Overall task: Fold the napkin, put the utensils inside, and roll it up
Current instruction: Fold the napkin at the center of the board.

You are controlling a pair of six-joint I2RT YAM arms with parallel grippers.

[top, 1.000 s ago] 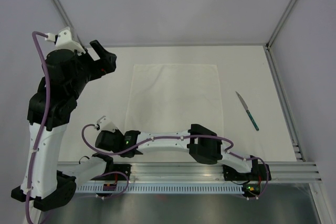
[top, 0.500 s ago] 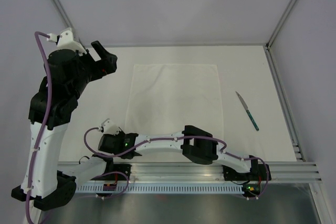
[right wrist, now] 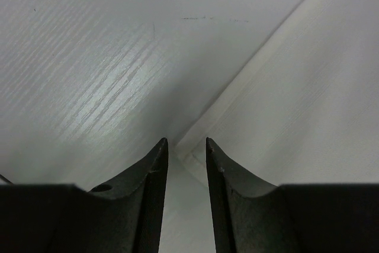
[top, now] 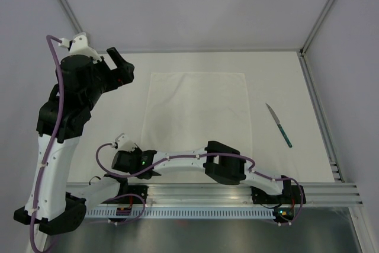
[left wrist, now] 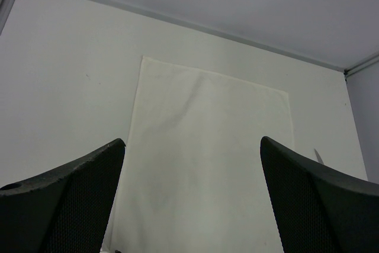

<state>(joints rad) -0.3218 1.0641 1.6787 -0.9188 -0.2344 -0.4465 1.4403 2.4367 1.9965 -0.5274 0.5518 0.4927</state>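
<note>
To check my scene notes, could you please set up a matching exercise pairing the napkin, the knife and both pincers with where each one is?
1 napkin
2 knife
3 left pincer
4 right pincer

A low at the napkin's near-left corner
B spread flat in the middle
C raised, wide open
D lying right of the napkin

Pairs: 1-B; 2-D; 3-C; 4-A

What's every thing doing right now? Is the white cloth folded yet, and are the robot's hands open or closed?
White cloth napkin: spread flat, not folded.
Slim teal-handled knife: lying on the table right of the napkin, not touching it.
Left gripper: wide open, empty, raised.
Right gripper: open a crack, low at the napkin's near-left corner.
</note>
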